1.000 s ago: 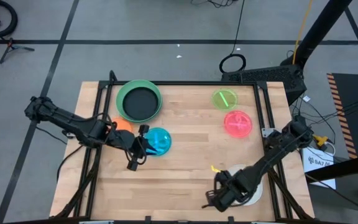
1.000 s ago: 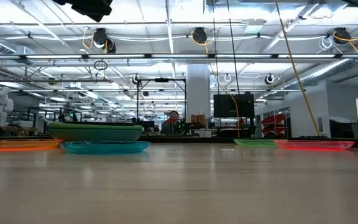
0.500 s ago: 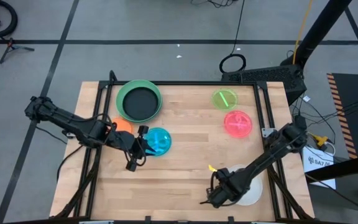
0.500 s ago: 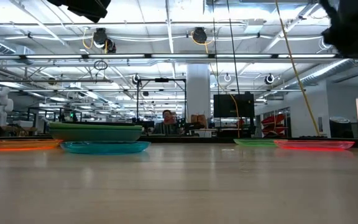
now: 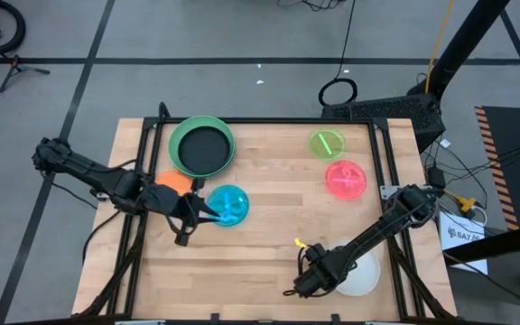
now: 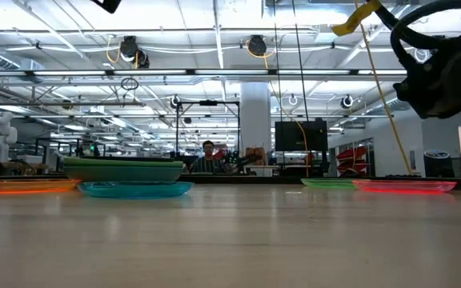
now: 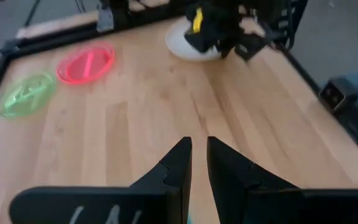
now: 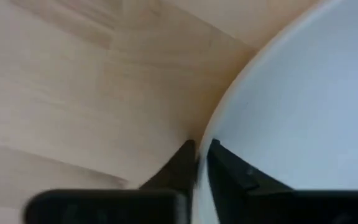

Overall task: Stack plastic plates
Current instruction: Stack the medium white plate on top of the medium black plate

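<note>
The right gripper (image 5: pixel 307 280), fingers nearly closed on the white plate's (image 5: pixel 361 273) rim at the table's (image 5: pixel 269 226) near-right edge, has come down, indicating the plate is about to be dragged or lifted for stacking.

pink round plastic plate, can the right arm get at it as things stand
Probably not right away. The right gripper is low at the table's near edge, its jaws closed on the rim of the white round plastic plate. Bare wood lies between it and the pink round plastic plate.

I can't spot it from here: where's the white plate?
In the high view, the white plate lies near the table's front right corner, under the right tool, below the pink plate.
</note>
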